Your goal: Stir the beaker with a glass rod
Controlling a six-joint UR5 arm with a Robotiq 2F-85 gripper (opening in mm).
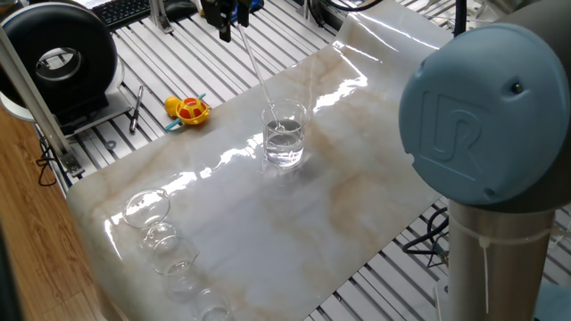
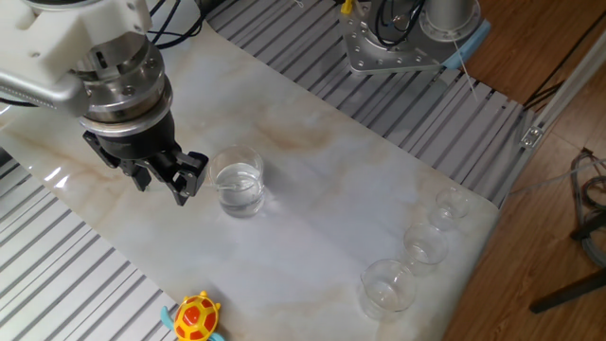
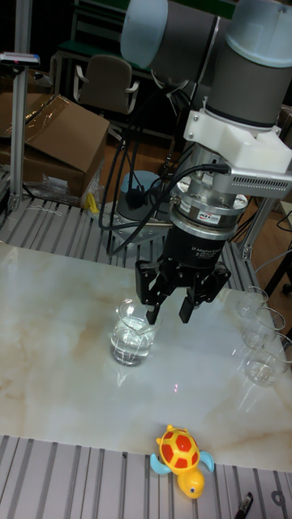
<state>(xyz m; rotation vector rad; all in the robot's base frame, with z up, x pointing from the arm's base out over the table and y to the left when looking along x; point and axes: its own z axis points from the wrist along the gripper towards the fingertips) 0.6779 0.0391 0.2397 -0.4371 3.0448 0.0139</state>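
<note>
One slanted glass rod (image 1: 257, 64) evident most clearly from one fixed view, lower tip dipped into the beaker (image 1: 285, 134); faint from the other fixed view. Gripper (image 3: 168, 311) well above and beside the beaker's rim, fingers (image 2: 191, 174) drawn narrow, pinching the rod's top end.

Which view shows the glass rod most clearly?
One fixed view: the glass rod shows as a pale slanted line running from the gripper down into the beaker. In the other fixed view and the tall fixed view I can make the rod out only faintly.
</note>
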